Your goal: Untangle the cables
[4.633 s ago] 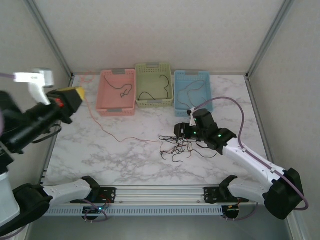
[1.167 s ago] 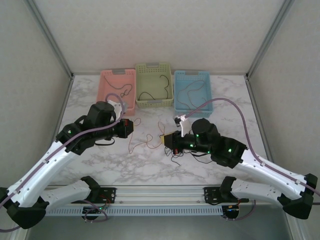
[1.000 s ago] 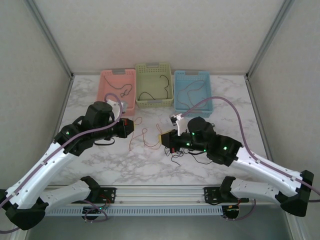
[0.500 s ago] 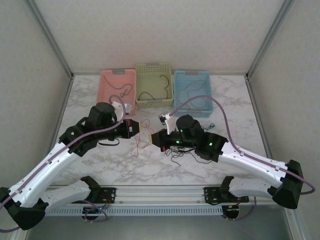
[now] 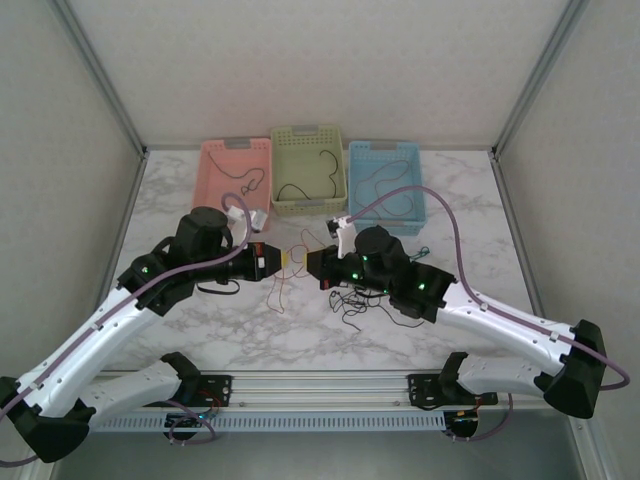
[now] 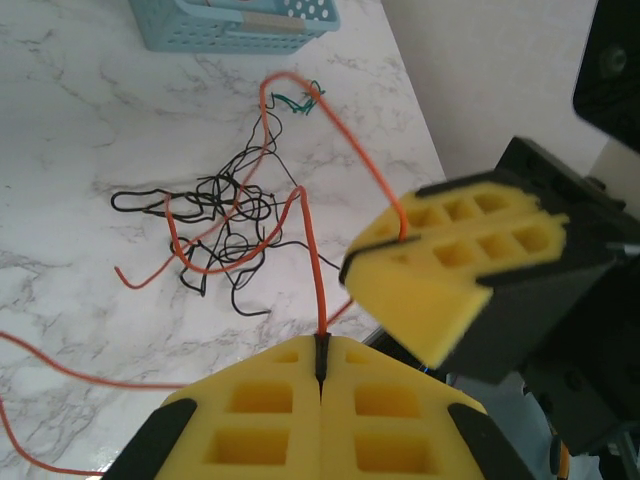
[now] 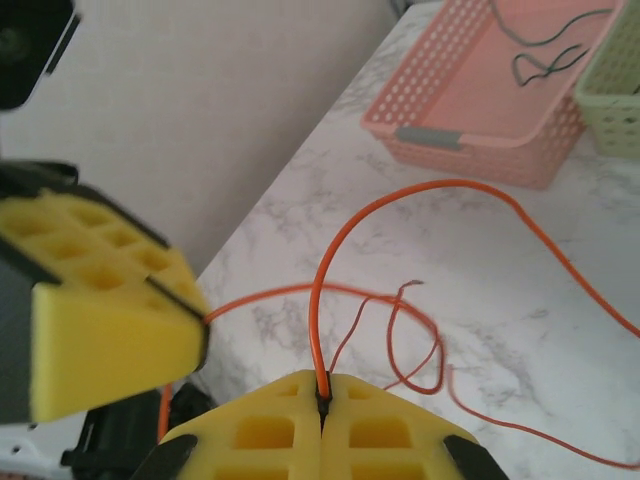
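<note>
The cables [image 6: 232, 212] are part lifted, part lying loose. A red-orange cable [image 7: 313, 310] is pinched in the left hand [image 5: 272, 262], which is closed tight on it. The cable arcs to the right hand [image 5: 306, 263] just beside it, equally clamped on the same wire. The black and dark strands lie tangled on the marble surface [image 5: 220, 330] below the right hand.

Pretty standard two-tone look: white shells on the long links of the left arm [image 5: 105, 322] and right arm [image 5: 505, 322], chunky black housings at every joint. Little green LEDs [image 5: 388, 262] glowing on the black bits. Lilac-grey cable [image 5: 441, 214] strung along each one. White bracket [image 5: 345, 229] up by the wrist. Left gripper [image 6: 321, 362] and right gripper [image 7: 322, 402] in black, tipped with bright yellow foam pads [image 6: 250, 425] moulded with square pockets.
</note>
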